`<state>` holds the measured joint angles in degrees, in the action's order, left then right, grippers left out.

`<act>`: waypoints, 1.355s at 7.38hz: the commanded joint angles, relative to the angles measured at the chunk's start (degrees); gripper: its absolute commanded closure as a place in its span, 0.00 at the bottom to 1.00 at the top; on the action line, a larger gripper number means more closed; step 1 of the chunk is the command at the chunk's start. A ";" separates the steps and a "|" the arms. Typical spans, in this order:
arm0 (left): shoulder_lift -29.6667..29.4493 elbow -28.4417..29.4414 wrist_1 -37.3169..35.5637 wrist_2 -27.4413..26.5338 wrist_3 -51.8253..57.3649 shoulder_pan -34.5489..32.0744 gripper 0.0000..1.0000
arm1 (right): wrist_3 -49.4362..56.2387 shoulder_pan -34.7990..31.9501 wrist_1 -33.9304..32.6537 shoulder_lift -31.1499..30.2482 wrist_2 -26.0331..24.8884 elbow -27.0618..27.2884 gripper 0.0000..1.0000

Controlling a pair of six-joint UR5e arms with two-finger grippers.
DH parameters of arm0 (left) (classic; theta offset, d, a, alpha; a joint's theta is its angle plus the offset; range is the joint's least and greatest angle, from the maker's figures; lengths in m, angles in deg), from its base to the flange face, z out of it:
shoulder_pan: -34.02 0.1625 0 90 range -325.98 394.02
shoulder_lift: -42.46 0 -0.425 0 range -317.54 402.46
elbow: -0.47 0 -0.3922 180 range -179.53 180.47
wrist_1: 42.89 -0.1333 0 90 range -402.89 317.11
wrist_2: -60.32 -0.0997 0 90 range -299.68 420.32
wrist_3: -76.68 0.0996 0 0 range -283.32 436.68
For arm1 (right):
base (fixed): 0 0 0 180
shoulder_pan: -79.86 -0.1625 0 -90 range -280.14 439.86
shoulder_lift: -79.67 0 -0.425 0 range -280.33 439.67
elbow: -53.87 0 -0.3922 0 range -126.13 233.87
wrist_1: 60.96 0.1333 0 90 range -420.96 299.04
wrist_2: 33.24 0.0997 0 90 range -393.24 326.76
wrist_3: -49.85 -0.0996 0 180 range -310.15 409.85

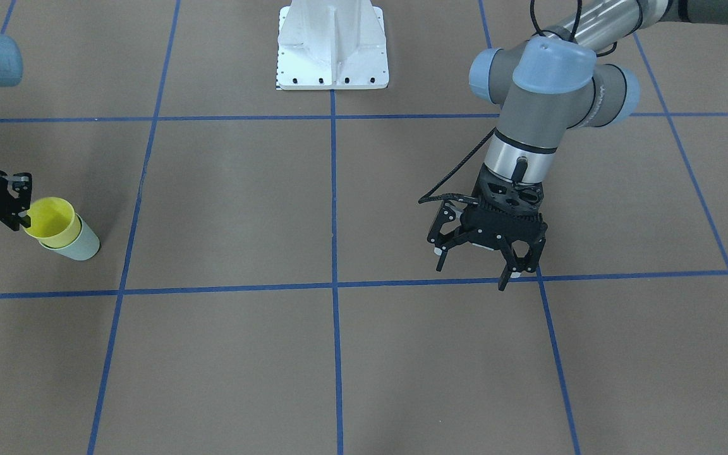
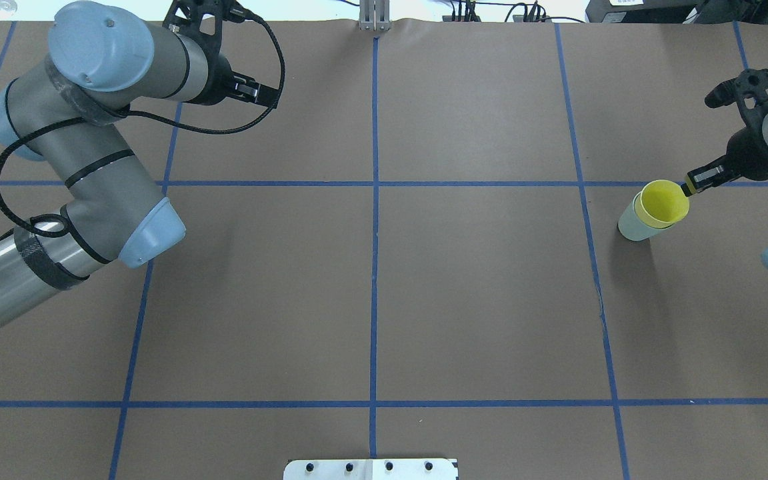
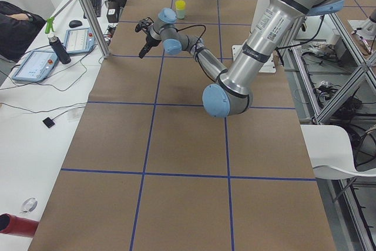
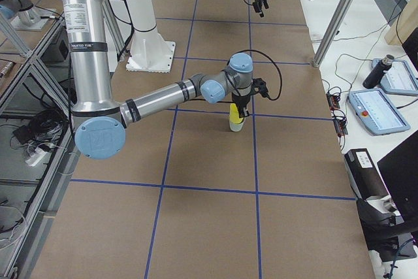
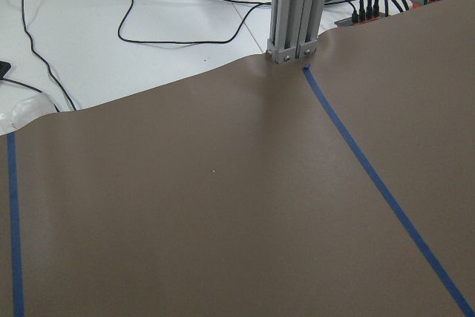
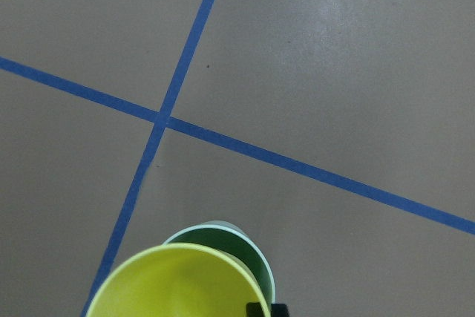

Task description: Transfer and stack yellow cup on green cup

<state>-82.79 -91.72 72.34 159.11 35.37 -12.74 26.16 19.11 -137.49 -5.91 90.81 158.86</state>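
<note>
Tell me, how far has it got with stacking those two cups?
Mostly done: the yellow cup sits partly inside the green cup, though its rim rides above the green rim and off-centre. In hand: the right gripper pinches the yellow rim. Remaining: seat it squarely and let go. The left gripper hangs open and empty.

— How's the light?
— Bright and even, from overhead. The brown table [image 2: 491, 300] carries only soft shadows; a faint one runs from the green cup [image 2: 632, 228] toward the robot's side.
— Glare, blur?
— A pale sheen on the paper in the right wrist view, where the yellow cup [image 6: 174, 287], very near, looks slightly soft.
</note>
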 commanded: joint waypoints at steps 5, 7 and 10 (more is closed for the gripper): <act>1.75 0.00 -3.58 9.72 8.56 -7.79 0.00 | -0.39 -3.40 -0.28 -0.81 -0.12 -0.04 0.00; 3.69 0.09 -11.11 15.61 20.94 -16.04 0.00 | -0.47 -3.76 -2.21 -1.08 -0.92 -0.22 0.00; 9.54 0.87 -20.13 20.20 40.37 -27.12 0.00 | -0.03 -6.91 -1.60 -2.13 -4.51 -1.10 0.00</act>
<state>-77.04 -91.28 54.11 177.32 68.17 -35.31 25.96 13.80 -139.25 -7.71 87.67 158.02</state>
